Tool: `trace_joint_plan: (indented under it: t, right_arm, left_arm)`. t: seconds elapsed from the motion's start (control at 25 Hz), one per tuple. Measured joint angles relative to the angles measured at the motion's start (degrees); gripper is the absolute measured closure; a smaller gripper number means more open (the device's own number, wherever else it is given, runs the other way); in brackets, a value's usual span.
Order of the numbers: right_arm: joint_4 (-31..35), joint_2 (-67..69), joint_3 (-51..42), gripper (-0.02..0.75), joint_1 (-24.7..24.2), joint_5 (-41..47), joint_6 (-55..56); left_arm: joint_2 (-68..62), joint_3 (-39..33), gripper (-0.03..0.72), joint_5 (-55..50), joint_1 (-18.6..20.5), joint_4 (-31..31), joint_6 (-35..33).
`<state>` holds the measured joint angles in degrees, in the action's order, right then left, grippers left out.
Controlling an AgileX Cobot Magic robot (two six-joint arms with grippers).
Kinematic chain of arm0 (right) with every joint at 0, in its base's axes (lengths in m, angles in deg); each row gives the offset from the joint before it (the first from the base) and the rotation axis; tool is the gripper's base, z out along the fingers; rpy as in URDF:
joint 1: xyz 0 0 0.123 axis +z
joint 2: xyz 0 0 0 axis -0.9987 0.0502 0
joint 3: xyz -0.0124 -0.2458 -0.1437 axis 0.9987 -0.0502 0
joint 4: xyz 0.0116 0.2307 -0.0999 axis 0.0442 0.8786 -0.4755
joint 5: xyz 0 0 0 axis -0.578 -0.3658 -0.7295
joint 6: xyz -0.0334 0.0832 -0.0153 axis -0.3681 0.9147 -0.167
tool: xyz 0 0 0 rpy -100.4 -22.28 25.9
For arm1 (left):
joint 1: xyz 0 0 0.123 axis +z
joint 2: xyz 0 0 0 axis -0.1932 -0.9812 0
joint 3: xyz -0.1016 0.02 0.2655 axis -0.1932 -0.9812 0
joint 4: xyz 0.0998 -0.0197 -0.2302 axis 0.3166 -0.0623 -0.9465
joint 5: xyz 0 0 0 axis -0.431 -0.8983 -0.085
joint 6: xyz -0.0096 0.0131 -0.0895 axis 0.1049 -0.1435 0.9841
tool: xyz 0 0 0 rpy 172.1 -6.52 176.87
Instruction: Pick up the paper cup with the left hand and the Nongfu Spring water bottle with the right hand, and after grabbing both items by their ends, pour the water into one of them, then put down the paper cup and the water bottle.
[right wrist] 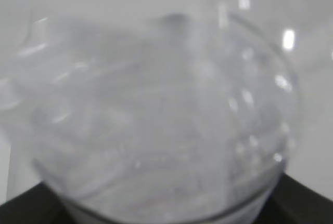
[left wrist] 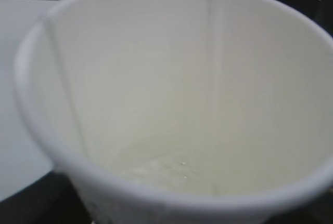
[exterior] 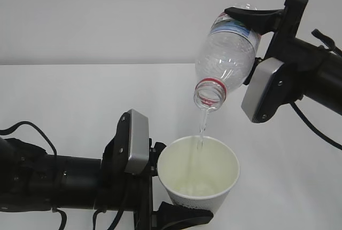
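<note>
The white paper cup (exterior: pixel 197 174) stands upright low in the exterior view, with my left gripper (exterior: pixel 187 211) shut on its lower end. One black finger (exterior: pixel 184 217) shows in front of the cup; the other is hidden. Up at the right, my right gripper (exterior: pixel 248 27) is shut on the base end of the Nongfu Spring water bottle (exterior: pixel 227 54), which is tipped neck-down over the cup. A thin stream of water (exterior: pixel 202 128) falls from its mouth into the cup. The left wrist view shows the cup's cream inside (left wrist: pixel 156 78) with water pooled at the bottom (left wrist: pixel 171 169). The blurred bottle (right wrist: pixel 156 120) fills the right wrist view.
A white table (exterior: pixel 64 96) lies under both arms, with a plain pale wall behind it. A black cable (exterior: pixel 32 128) loops off the left arm and another cable (exterior: pixel 315 128) hangs below the right arm.
</note>
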<state>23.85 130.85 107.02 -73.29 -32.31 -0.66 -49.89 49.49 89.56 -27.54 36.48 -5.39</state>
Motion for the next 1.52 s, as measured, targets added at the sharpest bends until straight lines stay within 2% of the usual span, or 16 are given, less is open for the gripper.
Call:
trace_joint_plan:
  t: [1.52]
  right_arm:
    - [0.4,0.0,0.0,0.254,0.0,-0.3,-0.1]
  left_arm:
    - [0.0,0.0,0.115,-0.3,0.0,0.0,0.1]
